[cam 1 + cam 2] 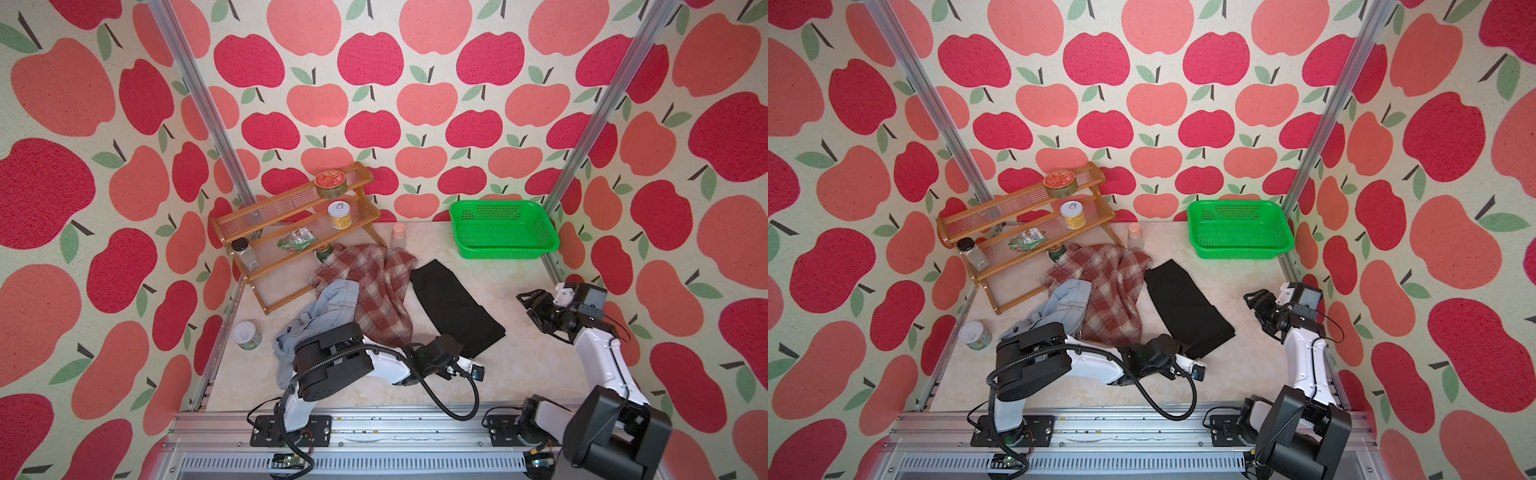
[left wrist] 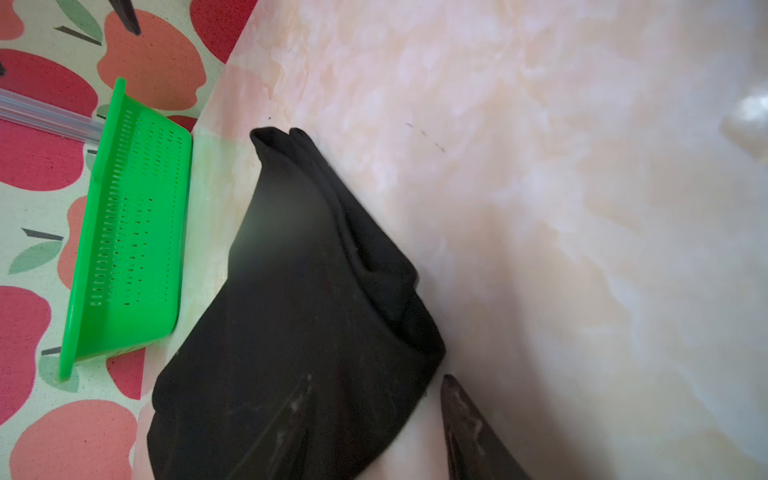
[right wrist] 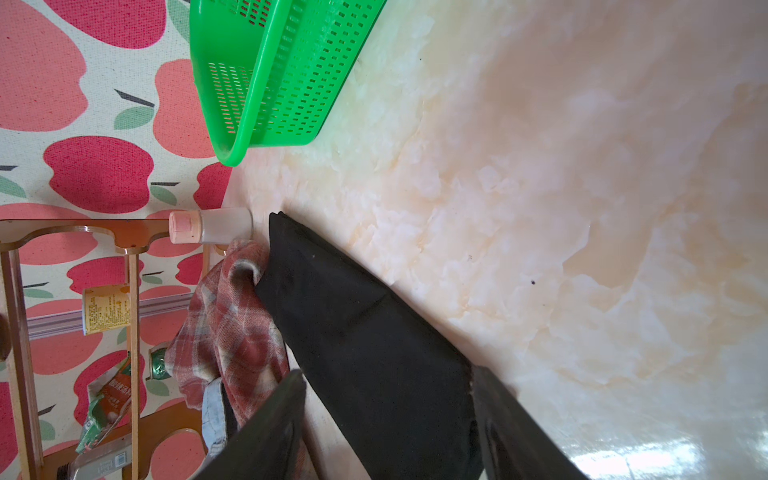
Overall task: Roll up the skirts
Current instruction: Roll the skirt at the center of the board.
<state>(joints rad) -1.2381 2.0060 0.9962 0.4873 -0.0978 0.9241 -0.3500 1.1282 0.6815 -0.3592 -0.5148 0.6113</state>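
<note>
Nearest, the left arm (image 1: 386, 365) reaches low across the marbled tabletop (image 1: 519, 374), its wrist at the near corner of the black skirt (image 1: 453, 307). In the left wrist view the left jaws stand partly apart, one side lying over the cloth and the other on bare tabletop just beside the skirt's edge. The corner sits between them, and they are not closed on it. The right arm (image 1: 598, 357) is raised at the right side of the tabletop. The right jaws point toward the skirts but are well apart from them, spread wide with nothing between. The black skirt lies flat, not rolled, as a long folded strip slanting away from the left wrist toward the middle. To its left the denim skirt (image 1: 328, 303) is crumpled, with its near part hidden under the left arm and its far part lying over the edge of the plaid skirt (image 1: 374, 286). The plaid skirt is bunched and unrolled, and its far right edge touches the far end of the black one. A white tub (image 1: 246, 334) stands at the left edge near the denim. Farther back the wooden rack (image 1: 291, 208) stands at the left, carrying a red-lidded tin (image 1: 330, 183), a yellow can (image 1: 340, 215), a green packet (image 1: 297, 241) and a black-capped jar (image 1: 245, 253). A pink-capped bottle (image 1: 398, 235) stands just beyond the plaid skirt, and the green basket (image 1: 507, 251) sits at the far right corner against the apple-print wall (image 1: 415, 104).
</note>
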